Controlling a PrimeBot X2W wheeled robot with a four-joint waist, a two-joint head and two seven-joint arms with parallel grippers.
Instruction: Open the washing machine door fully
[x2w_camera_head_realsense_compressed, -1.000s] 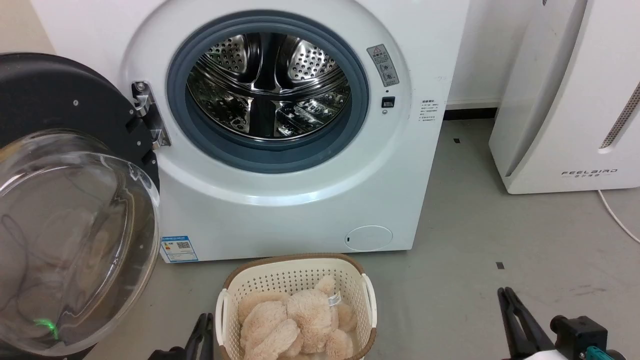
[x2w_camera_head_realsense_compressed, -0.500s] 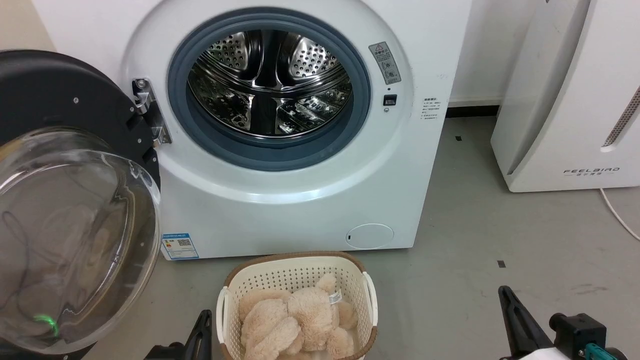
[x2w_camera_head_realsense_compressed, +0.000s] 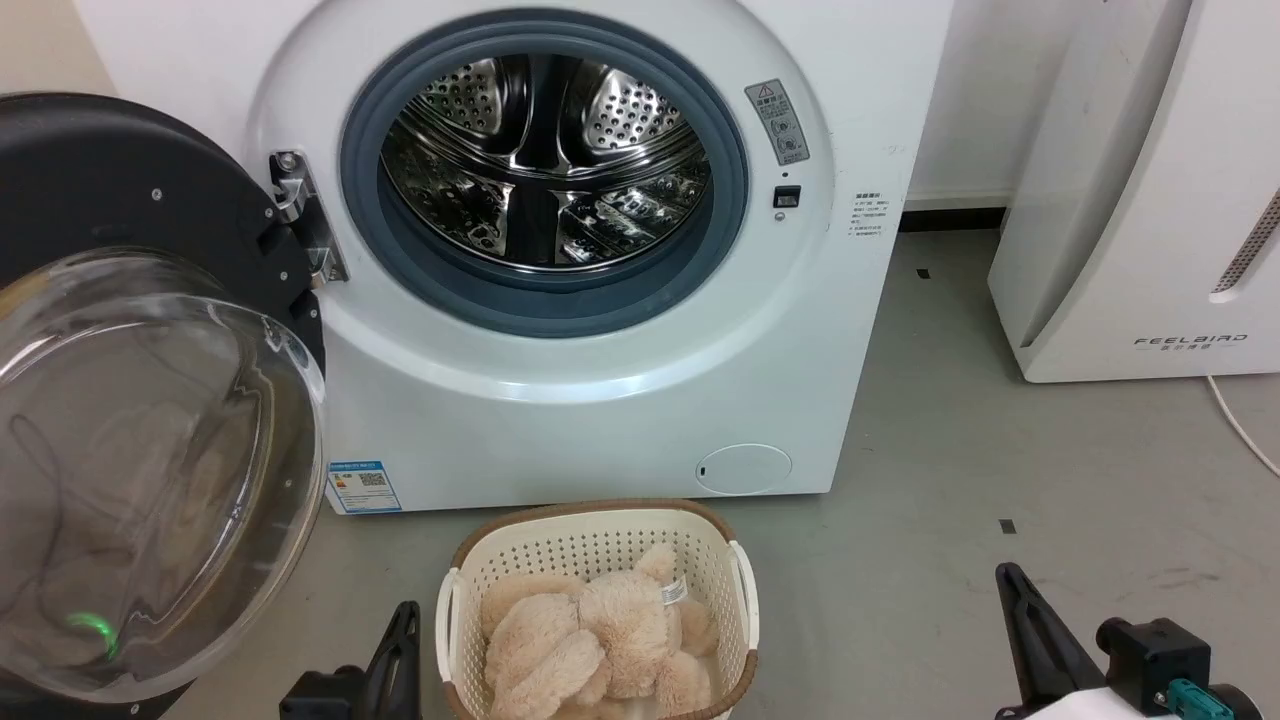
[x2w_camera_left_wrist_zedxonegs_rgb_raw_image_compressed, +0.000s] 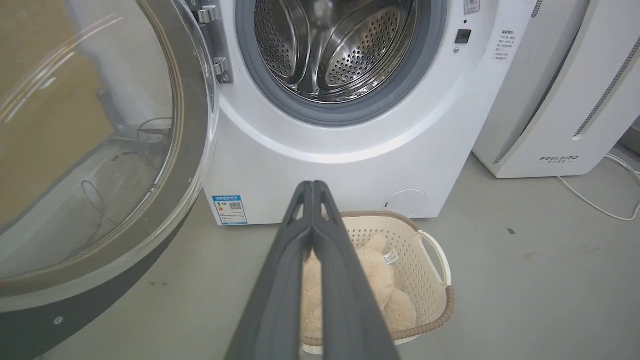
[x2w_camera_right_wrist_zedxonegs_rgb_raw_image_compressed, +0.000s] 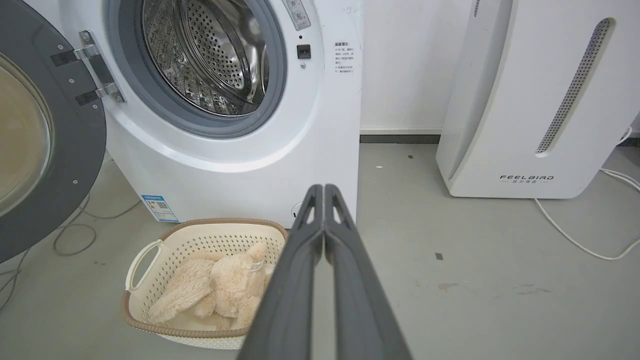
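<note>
The washing machine door (x2w_camera_head_realsense_compressed: 120, 190), round and black with a clear bulging glass bowl (x2w_camera_head_realsense_compressed: 150, 470), stands swung wide to the left on its hinge (x2w_camera_head_realsense_compressed: 300, 230). The steel drum (x2w_camera_head_realsense_compressed: 545, 160) lies exposed. The door's rim shows at the left in the left wrist view (x2w_camera_left_wrist_zedxonegs_rgb_raw_image_compressed: 192, 150) and the right wrist view (x2w_camera_right_wrist_zedxonegs_rgb_raw_image_compressed: 80, 165). My left gripper (x2w_camera_head_realsense_compressed: 408, 615) is low beside the basket, shut with nothing in it, fingers pressed together (x2w_camera_left_wrist_zedxonegs_rgb_raw_image_compressed: 313, 186). My right gripper (x2w_camera_head_realsense_compressed: 1008, 578) hangs over the floor at the lower right, also shut and holding nothing (x2w_camera_right_wrist_zedxonegs_rgb_raw_image_compressed: 320, 189). Neither touches the door.
A cream basket (x2w_camera_head_realsense_compressed: 745, 600) holding a beige plush toy (x2w_camera_head_realsense_compressed: 590, 640) sits on the floor in front of the machine, between my grippers. A white appliance (x2w_camera_head_realsense_compressed: 1140, 200) stands to the right, its cord (x2w_camera_head_realsense_compressed: 1240, 430) trailing on the grey floor.
The whole head picture has shifted slightly, so the camera moved. A little more of the left gripper shows. The door stands as before.
</note>
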